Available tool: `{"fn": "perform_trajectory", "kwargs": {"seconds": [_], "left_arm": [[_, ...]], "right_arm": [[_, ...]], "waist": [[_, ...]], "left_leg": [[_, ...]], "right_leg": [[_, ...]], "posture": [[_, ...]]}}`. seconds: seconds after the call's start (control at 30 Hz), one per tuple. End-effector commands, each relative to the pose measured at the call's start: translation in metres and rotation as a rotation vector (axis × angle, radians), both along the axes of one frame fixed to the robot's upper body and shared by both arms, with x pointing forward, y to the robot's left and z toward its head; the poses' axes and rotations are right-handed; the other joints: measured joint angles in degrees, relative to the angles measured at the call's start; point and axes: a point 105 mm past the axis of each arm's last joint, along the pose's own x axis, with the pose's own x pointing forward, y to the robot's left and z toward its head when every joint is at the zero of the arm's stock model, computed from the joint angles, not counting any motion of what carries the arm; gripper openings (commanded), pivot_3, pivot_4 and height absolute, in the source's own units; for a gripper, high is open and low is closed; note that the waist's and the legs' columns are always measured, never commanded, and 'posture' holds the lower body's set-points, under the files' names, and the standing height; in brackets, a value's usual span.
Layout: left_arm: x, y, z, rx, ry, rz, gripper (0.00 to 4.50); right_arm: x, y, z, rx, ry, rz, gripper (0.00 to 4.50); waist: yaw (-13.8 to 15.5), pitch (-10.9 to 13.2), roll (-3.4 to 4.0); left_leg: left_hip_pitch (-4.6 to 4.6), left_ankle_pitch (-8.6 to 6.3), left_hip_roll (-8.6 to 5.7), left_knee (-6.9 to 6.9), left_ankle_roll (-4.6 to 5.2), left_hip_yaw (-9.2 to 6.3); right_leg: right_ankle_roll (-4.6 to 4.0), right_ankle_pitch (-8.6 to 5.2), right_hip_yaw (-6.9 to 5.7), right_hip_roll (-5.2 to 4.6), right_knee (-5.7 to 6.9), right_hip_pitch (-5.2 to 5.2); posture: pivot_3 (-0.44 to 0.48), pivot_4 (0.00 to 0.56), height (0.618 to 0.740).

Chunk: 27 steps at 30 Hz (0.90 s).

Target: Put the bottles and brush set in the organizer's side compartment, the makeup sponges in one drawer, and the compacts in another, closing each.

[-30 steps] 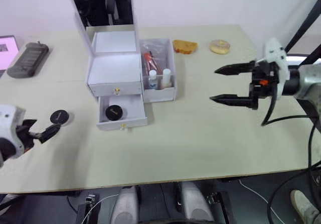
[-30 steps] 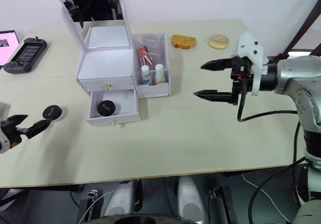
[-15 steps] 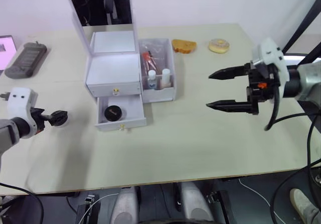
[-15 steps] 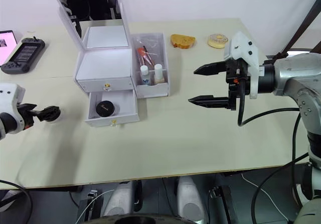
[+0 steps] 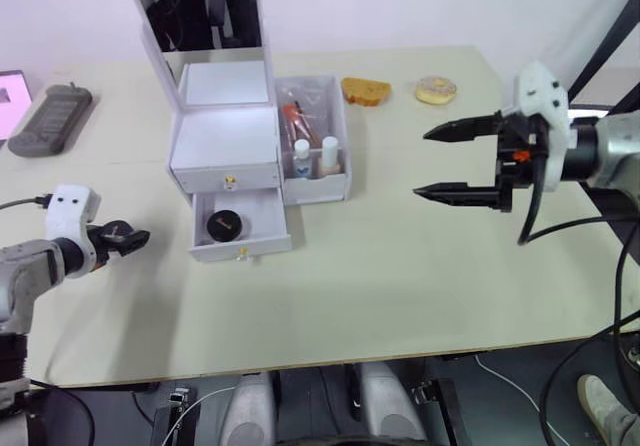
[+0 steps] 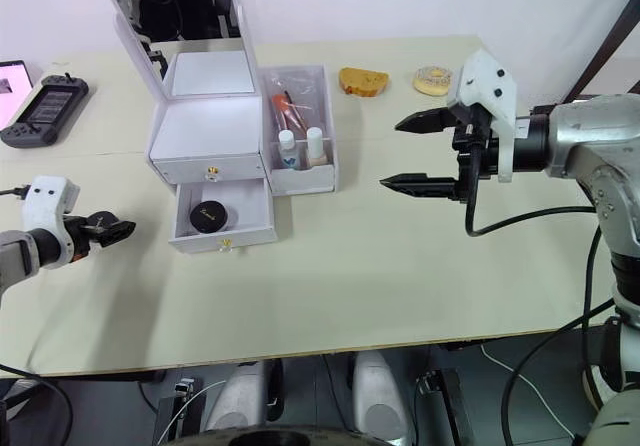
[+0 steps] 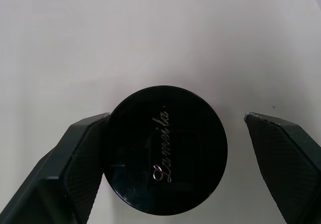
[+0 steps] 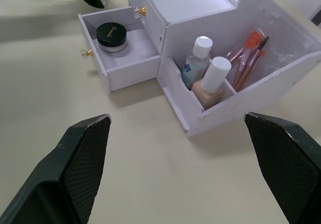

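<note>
With the left gripper [image 7: 175, 153] spread around the compact [image 7: 166, 149], one finger [image 7: 75, 158] touching, it could have been nudged aside on closing; the right gripper [image 5: 432, 163] was held wide open, empty.

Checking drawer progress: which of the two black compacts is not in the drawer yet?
The compact on the table between the left claw's open fingers. The other compact already sits inside the open lower drawer of the organizer.

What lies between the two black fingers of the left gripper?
In the left wrist view, a round black compact with silver script lies on the table between the open left gripper fingers.
</note>
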Motion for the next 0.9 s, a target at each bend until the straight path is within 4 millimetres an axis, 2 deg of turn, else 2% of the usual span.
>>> {"fn": "perform_trajectory", "kwargs": {"seconds": [0.03,0.07,0.17,0.33,0.47,0.63,0.73,0.9], "left_arm": [[0.0,-0.001,0.009,0.01,-0.01,0.001,3.09],[-0.001,-0.002,0.009,0.003,-0.003,-0.005,2.66],[-0.004,-0.001,0.015,0.008,0.013,-0.011,2.65],[0.002,-0.005,0.038,0.041,-0.03,-0.076,2.65],[0.002,-0.032,0.07,0.009,-0.051,-0.238,2.65],[-0.024,-0.055,0.109,0.061,-0.014,-0.532,2.65],[-0.032,-0.071,0.124,0.086,-0.029,-0.678,2.65],[-0.041,-0.116,0.137,0.101,-0.128,-0.976,2.65]], "right_arm": [[-0.002,0.002,0.011,-0.006,-0.048,-0.001,4.5],[-0.001,0.001,0.01,-0.007,-0.043,-0.006,4.5],[0.003,0.002,0.007,-0.012,-0.026,-0.02,4.5],[0.002,0.005,0.009,-0.017,-0.03,0.0,4.5],[-0.004,0.008,0.011,-0.015,-0.02,0.036,4.5],[-0.014,0.014,0.012,-0.014,0.006,0.087,4.5],[-0.013,0.017,0.012,-0.012,0.005,0.092,4.5],[-0.01,0.02,0.01,0.001,0.002,0.095,4.5]], "waist": [[0.01,0.0,0.0],[0.01,0.0,0.0],[0.0,0.0,0.0],[-0.05,0.01,0.0],[0.2,0.02,-0.04],[-0.31,0.05,-0.02],[-0.24,0.12,0.11],[-0.12,0.13,0.1]], "left_leg": [[0.0,0.0,0.0,0.0,0.0,0.0],[0.0,0.0,0.0,0.0,0.0,0.0],[0.0,0.0,0.0,-0.01,0.0,0.01],[0.0,0.0,0.0,-0.01,0.0,-0.02],[-0.02,0.0,-0.01,0.01,0.0,-0.01],[-0.15,0.0,-0.01,-0.09,-0.01,0.05],[-0.15,0.0,0.01,-0.15,0.0,0.06],[-0.16,0.0,0.0,-0.05,0.0,0.05]], "right_leg": [[0.0,0.0,0.0,0.0,0.0,0.0],[0.0,0.0,0.0,0.0,0.0,0.0],[0.01,-0.01,0.01,0.0,-0.01,0.0],[0.0,0.0,-0.01,0.01,0.01,-0.02],[0.01,-0.01,-0.01,-0.01,0.0,-0.01],[0.03,-0.03,0.02,-0.03,-0.07,-0.17],[0.04,-0.04,0.03,0.0,0.0,-0.28],[0.03,-0.04,0.02,0.0,0.0,-0.24]], "posture": [[0.0,0.15,0.74],[0.0,0.15,0.74],[0.0,0.15,0.74],[0.0,0.15,0.74],[0.0,0.15,0.74],[0.0,0.15,0.74],[0.0,0.15,0.74],[0.0,0.15,0.74]]}}
